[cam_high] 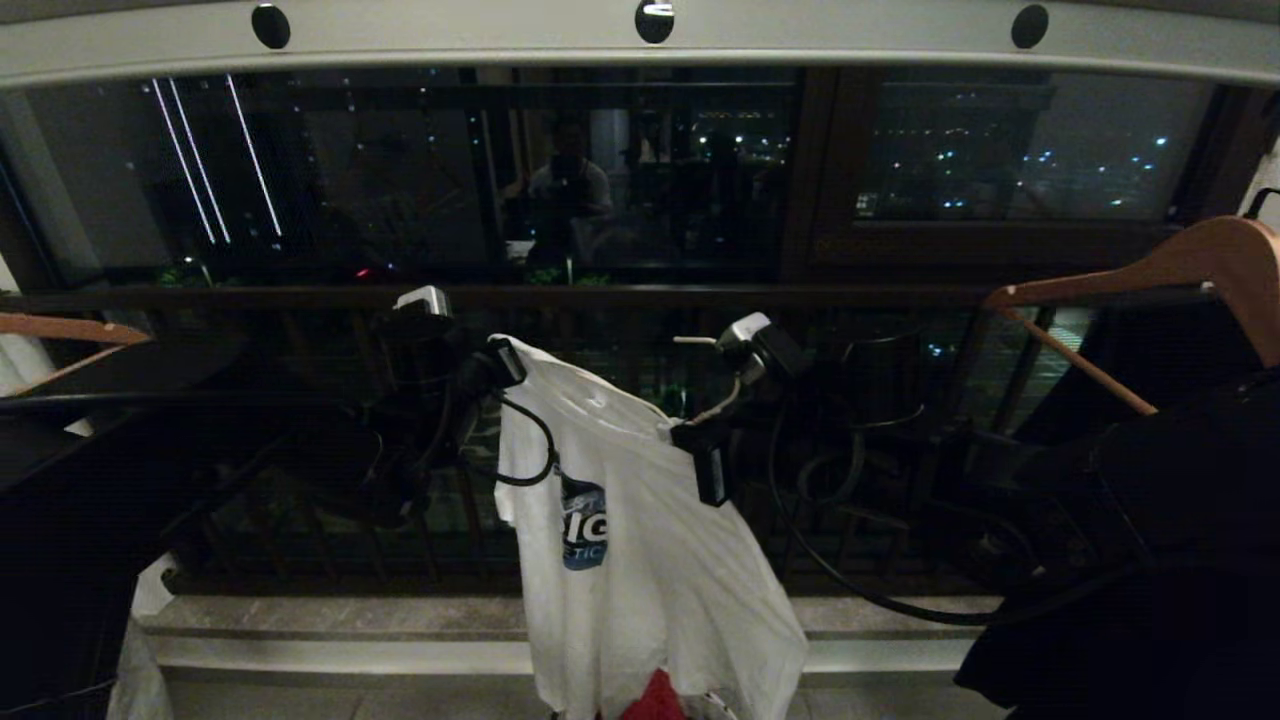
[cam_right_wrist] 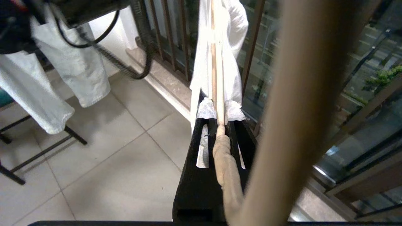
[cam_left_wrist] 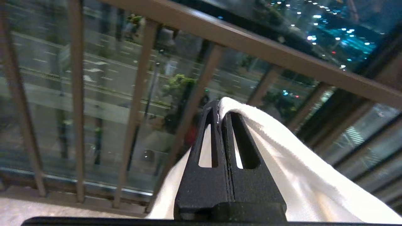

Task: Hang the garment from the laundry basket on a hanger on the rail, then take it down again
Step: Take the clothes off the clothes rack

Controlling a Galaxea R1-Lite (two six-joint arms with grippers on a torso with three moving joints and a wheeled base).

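The white garment [cam_high: 640,560] with a blue chest graphic hangs spread between my two grippers, well below the pale rail [cam_high: 450,40] with its black holes. My left gripper [cam_high: 510,362] is shut on one shoulder of the garment [cam_left_wrist: 282,150], the cloth draped over its closed tips [cam_left_wrist: 216,106]. My right gripper [cam_high: 700,450] is shut on the twisted neck of the white wire hanger [cam_right_wrist: 224,163], at the shirt's collar [cam_right_wrist: 205,110]. The hanger's wire [cam_high: 722,400] rises from that grip. The laundry basket is hidden below the shirt's hem.
Brown wooden hangers [cam_high: 1150,270] with dark clothes [cam_high: 1150,560] hang at the right, another hanger [cam_high: 60,328] at the left. The dark balcony railing [cam_high: 640,297] and window stand close behind. A red cloth [cam_high: 655,700] shows under the shirt. White trousers [cam_right_wrist: 81,72] hang on a rack.
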